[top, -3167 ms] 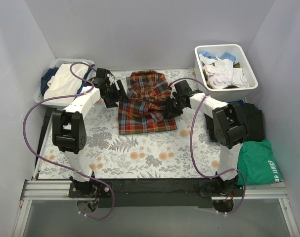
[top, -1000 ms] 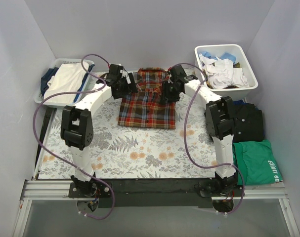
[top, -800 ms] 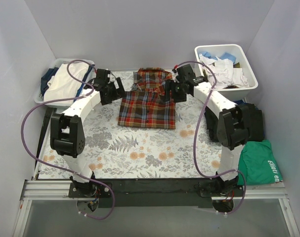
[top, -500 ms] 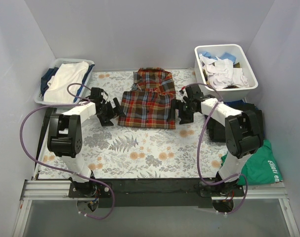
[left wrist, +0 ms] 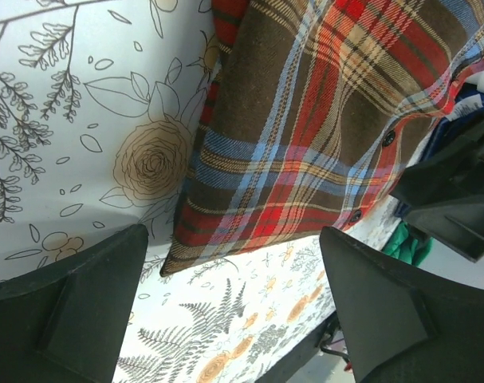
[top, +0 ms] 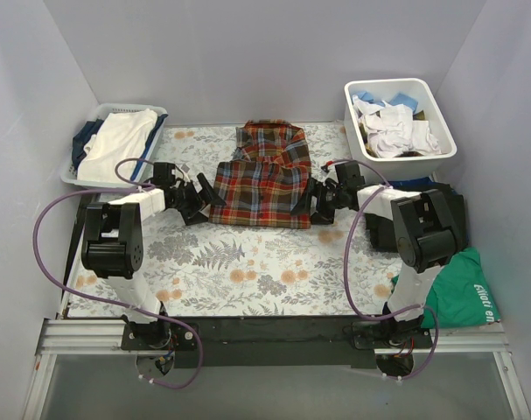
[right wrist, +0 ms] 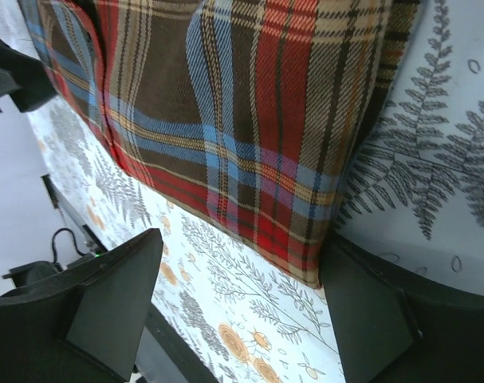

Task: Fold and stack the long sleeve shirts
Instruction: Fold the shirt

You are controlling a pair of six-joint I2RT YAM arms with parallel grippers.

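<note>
Partly hidden behind the right arm, the plain black folded garments (top: 456,203) at 3 o'clock on the floral-printed surface (top: 248,271) show only a dark edge, so their number cannot be told. Both wrist views cut off the collar end of the large collared flannel shirt in red, brown, blue and yellow plaid (top: 263,184). Each shows just one bottom corner and a stretch of hem. From above, the hands are small and dark against the cloth, and whether a finger touches fabric cannot be read there.

The plaid shirt lies flat, folded to a rough rectangle, at the surface's centre toward 12 o'clock, with its collar farthest from the arm bases. The left hand (top: 199,198) sits low at the shirt's 8 o'clock, just beside the bottom-left corner. The right hand (top: 321,199) is at 4 o'clock by the bottom-right corner. In the left wrist view the two black fingers (left wrist: 74,311) are spread wide, the shirt corner lying between them and nothing gripped. In the right wrist view the fingers (right wrist: 90,319) are also wide and empty, the corner just beside one of them; contact cannot be told.

A white plastic bin of white and blue laundry (top: 396,84) stands at 1 o'clock, a pale basket holding a white cloth (top: 129,108) at 10 o'clock, and a folded green garment (top: 462,289) at 4 o'clock.
</note>
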